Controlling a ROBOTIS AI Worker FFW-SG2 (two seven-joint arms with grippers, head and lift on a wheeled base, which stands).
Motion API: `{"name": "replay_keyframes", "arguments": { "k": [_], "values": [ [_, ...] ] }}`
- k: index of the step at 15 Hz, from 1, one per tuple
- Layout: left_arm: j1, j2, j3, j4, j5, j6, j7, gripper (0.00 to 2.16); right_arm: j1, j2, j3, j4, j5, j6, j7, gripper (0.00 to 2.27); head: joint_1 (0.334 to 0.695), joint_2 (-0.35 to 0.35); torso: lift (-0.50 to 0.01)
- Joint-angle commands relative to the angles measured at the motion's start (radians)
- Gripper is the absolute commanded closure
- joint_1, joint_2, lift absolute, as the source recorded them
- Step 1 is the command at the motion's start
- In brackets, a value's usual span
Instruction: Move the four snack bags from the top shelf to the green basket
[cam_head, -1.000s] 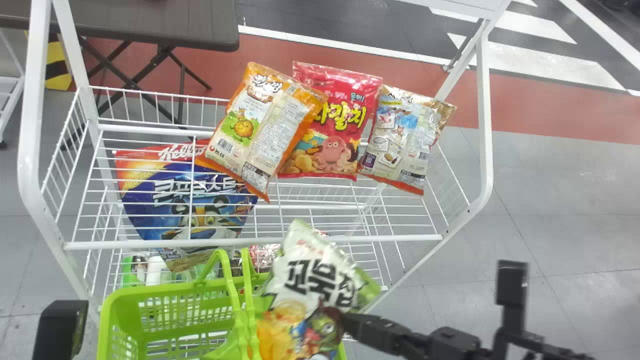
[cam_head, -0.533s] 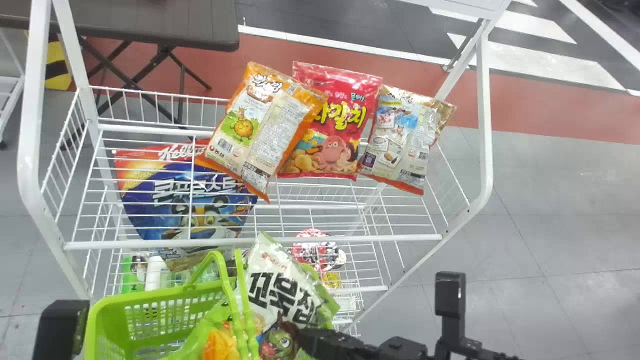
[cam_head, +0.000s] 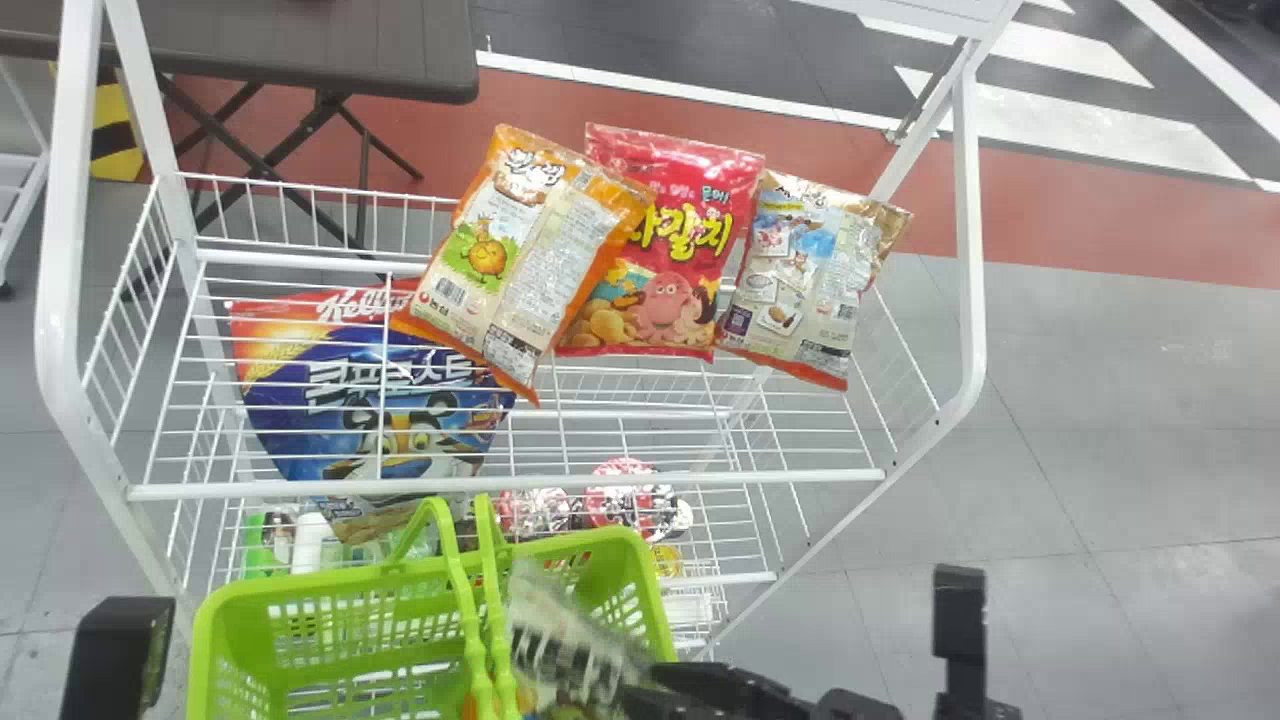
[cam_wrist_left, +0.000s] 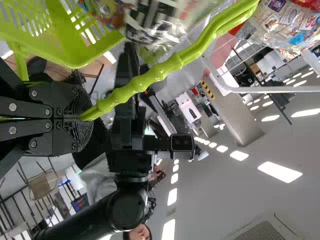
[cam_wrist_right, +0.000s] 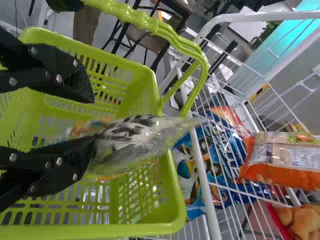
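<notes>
You have your right tool (cam_head: 645, 685) at the lower middle of the head view, at the right side of the green basket (cam_head: 300, 583). In the right wrist view its fingers stand wide apart. The white-and-green snack bag (cam_head: 565, 635) is at the basket's right part, over or inside it, and its near end sits by the lower finger in that wrist view; you cannot tell whether they touch.

Your left tool (cam_wrist_left: 85, 118) is closed around the basket's two green handles (cam_wrist_left: 165, 70), which run together out of its grip. In the head view the handles stand up at the lower middle of the frame, side by side.

Your other three snack bags lie on the top shelf (cam_head: 760, 477), across the upper middle of the frame. The orange bag (cam_head: 530, 260) is leftmost, slanted, with its right edge over the red bag (cam_head: 690, 240). The red bag is in the middle and closer to upright. The beige bag (cam_head: 815, 280) is on the right, slanted too, just beside the red one.

Through the wires of the top shelf, left of centre, you see a big blue bag (cam_head: 370, 400) lower down. Below the shelf's front bar are a white bottle (cam_head: 312, 545) at lower left and a round red-and-white pack (cam_head: 630, 508) near the centre. At the upper left of the frame, behind the rack, stands a dark table (cam_head: 400, 50) on crossed legs.
</notes>
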Motion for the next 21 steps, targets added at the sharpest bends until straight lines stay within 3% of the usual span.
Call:
{"name": "replay_keyframes", "arguments": {
  "k": [1,4,8,11,13,17,21],
  "values": [
    [-0.003,-0.001,0.0,0.0,0.0,0.003,0.002,2.08,-0.004,0.0,-0.07,-0.013,-0.046,0.006,0.014,0.04,0.695,-0.35,0.0],
    [-0.009,-0.001,-0.017,0.002,-0.005,0.003,0.015,2.08,-0.067,0.02,-0.08,-0.019,-0.059,-0.065,-0.026,0.04,0.695,-0.35,0.0],
    [-0.02,-0.003,-0.036,0.011,-0.015,0.006,0.025,2.08,-0.201,0.031,0.167,0.137,0.071,-0.568,-0.23,0.06,0.695,-0.35,0.0],
    [-0.038,-0.003,-0.034,0.033,-0.011,0.012,0.025,2.08,-0.357,0.033,0.34,0.32,0.157,-0.755,-0.425,0.07,0.695,-0.35,0.0],
    [-0.047,-0.001,-0.028,0.043,-0.006,0.012,0.018,2.08,-0.454,0.036,0.38,0.434,0.151,-0.767,-0.526,0.09,0.695,-0.35,0.0],
    [-0.058,0.0,-0.014,0.051,0.003,0.024,0.002,2.08,-0.555,0.04,0.395,0.575,0.128,-0.789,-0.599,0.17,0.695,-0.302,0.0],
    [-0.067,0.005,-0.013,0.054,0.008,0.028,-0.004,2.08,-0.656,0.042,0.418,0.687,0.117,-0.761,-0.604,0.19,0.695,-0.272,0.0]
  ]
}}
